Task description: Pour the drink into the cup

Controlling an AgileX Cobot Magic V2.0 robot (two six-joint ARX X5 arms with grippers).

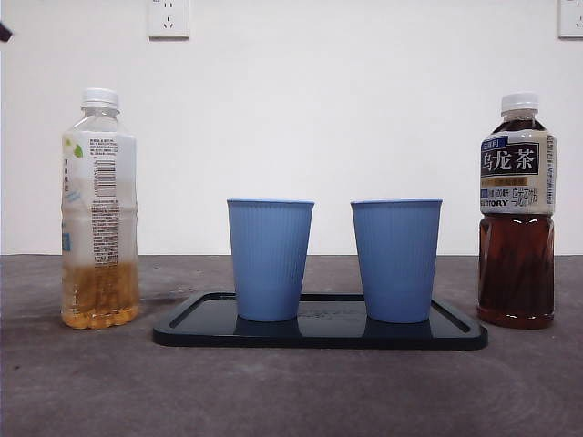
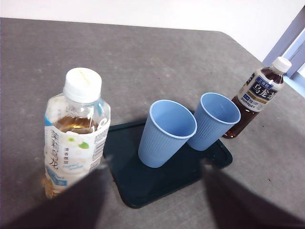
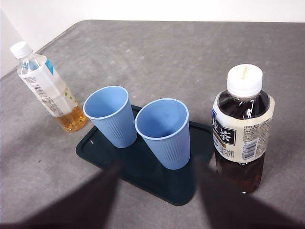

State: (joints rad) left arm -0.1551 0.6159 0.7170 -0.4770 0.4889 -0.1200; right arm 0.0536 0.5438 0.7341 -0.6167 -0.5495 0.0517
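both claws are hovering open above the counter, gripping nothing: the left claw [image 2: 152, 200] is facing the pale bottle [image 2: 75, 131], the right claw [image 3: 155, 200] the dark bottle [image 3: 242, 126]. both caps are sitting on, so uncapping probably comes first. the two cups [image 1: 270, 259] [image 1: 396, 260] are standing empty and upright on the tray [image 1: 460, 335]; grasping a bottle mid-body, squarely, should be keeping it steady.
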